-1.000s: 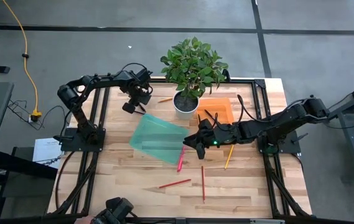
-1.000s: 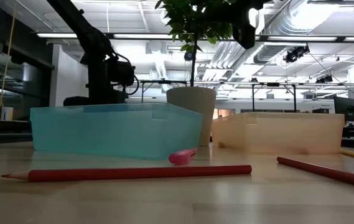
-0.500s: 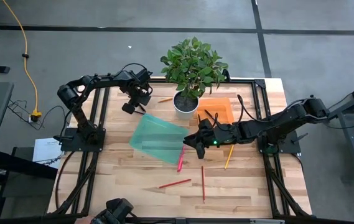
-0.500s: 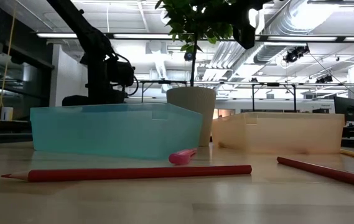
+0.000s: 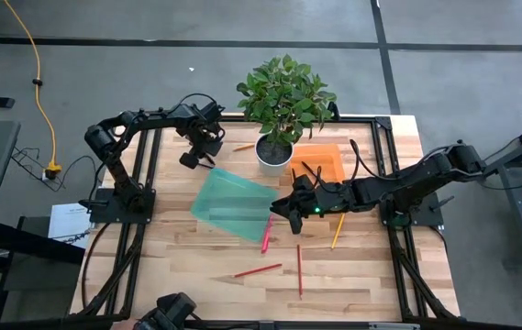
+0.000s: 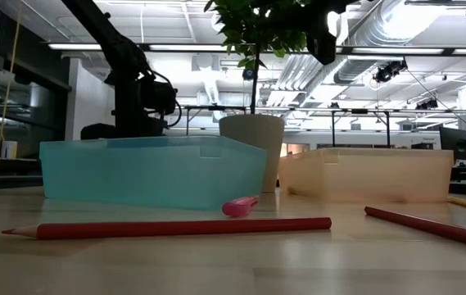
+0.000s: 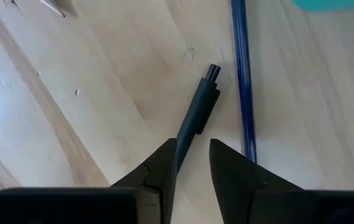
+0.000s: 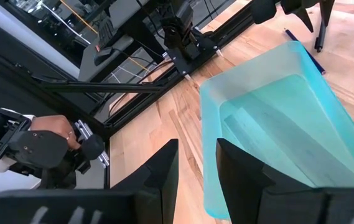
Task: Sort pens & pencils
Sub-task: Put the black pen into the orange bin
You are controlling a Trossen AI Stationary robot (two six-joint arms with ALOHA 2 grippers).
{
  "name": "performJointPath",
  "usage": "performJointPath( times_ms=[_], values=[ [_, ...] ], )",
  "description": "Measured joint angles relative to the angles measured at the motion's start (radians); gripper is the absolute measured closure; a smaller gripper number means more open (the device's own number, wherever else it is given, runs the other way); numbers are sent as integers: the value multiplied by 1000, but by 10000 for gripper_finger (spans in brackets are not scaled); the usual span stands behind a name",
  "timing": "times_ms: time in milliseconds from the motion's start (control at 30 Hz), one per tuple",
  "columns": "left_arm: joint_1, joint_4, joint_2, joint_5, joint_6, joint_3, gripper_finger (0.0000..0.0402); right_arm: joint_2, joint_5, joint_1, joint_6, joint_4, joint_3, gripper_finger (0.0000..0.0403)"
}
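The shallow translucent plastic tray (image 5: 233,206) is teal; the second plastic tray (image 5: 320,162) is orange. Some of the thin pencils (image 5: 258,270) are red, one pen (image 5: 266,234) bright pink. The slim clip pen (image 7: 196,115) is black.

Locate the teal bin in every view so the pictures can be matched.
High view: teal bin at table centre, below-left of the potted plant.
Low view: bin left of centre, just left of the plant's pot.
Left wrist view: only a teal sliver at the top right edge.
Right wrist view: bin fills the right side, ahead of the right hand.
Shared landmark: the potted plant, in the high and low views.
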Motion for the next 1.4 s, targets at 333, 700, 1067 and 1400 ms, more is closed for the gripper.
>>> performJointPath(
  times_ms=[333, 700, 1067, 1400],
  values=[
    [-1, 10, 50, -29, -25, 14, 370, 0, 0, 0, 4, 0, 0, 304],
    [0, -1, 82, -23, -34, 74, 350, 0, 0, -4, 4, 1, 0, 304],
    [0, -19, 88, -15, -52, 76, 282, 0, 0, -6, -5, 0, 0, 304],
    [0, -48, 88, 3, -26, 76, 286, 0, 0, -6, -7, 0, 0, 304]
  ],
)
